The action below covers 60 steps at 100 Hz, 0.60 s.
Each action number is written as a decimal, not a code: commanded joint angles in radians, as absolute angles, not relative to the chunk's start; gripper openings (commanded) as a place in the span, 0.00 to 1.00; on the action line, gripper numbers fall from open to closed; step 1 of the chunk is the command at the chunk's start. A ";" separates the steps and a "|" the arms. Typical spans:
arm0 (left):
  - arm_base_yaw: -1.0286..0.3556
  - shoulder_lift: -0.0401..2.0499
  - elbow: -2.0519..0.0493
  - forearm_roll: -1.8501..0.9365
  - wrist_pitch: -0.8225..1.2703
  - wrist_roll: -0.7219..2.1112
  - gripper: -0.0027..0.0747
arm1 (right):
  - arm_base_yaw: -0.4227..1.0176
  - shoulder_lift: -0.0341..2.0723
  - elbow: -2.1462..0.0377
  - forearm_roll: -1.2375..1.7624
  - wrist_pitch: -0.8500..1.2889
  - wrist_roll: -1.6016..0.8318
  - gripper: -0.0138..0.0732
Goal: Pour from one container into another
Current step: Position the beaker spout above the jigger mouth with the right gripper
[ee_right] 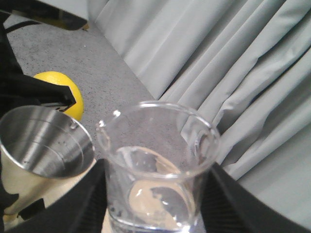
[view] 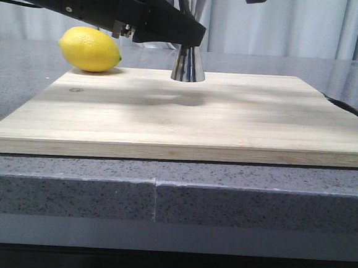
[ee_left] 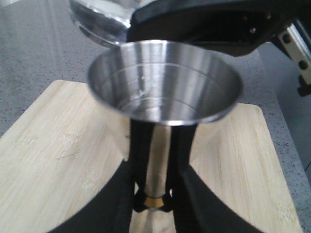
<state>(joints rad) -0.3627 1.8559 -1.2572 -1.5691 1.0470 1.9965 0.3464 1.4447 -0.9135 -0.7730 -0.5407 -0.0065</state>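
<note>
In the front view, a wooden cutting board (view: 187, 113) is seen lying on the grey counter (view: 162, 195), with a lemon (view: 89, 49) resting at its far left corner. The steel jigger (view: 189, 65) is held in the air above the board; its lower cone and part of its upper cup are visible, while the left hand (view: 174, 31) reaches in from the left and covers the waist. A dark piece of the right arm is cut off at the top edge, and the beaker is not shown here.

In the left wrist view, the jigger (ee_left: 165, 82) is gripped at its narrow waist, beside the gold band, by the closed left hand (ee_left: 154, 194), and its open mouth faces the camera. A little clear liquid appears to lie inside, though this is hard to tell. The rim of the glass beaker (ee_left: 99, 22) is held just above and beyond the jigger's far edge.

In the right wrist view, the beaker (ee_right: 158, 165) is clasped by the right hand (ee_right: 155, 208), whose fingers are closed on both sides of the glass. It is tilted towards the jigger, with the jigger (ee_right: 43, 141) just beside it and the lemon (ee_right: 63, 92) behind.

The step in hand is judged to be the lining-up before pouring. For the next move, the beaker's lip must be brought over the jigger's mouth and slowly tilted further while the jigger is kept steady.
</note>
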 commanded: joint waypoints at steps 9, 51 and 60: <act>-0.374 1.808 -1.286 -1.637 1.102 1.997 0.15 | 0.349 1.402 -0.950 -0.769 -0.609 -0.006 0.38; -0.401 1.808 -1.286 -1.614 1.099 1.991 0.15 | 0.349 1.402 -0.950 -0.807 -0.596 -0.006 0.38; -0.402 1.808 -1.286 -1.614 1.097 1.991 0.15 | 0.349 1.402 -0.950 -0.817 -0.585 -0.006 0.38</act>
<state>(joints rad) -0.3914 1.8559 -1.2572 -1.5475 1.0470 1.9965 0.3464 1.4447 -0.9135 -0.8271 -0.5353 -0.0065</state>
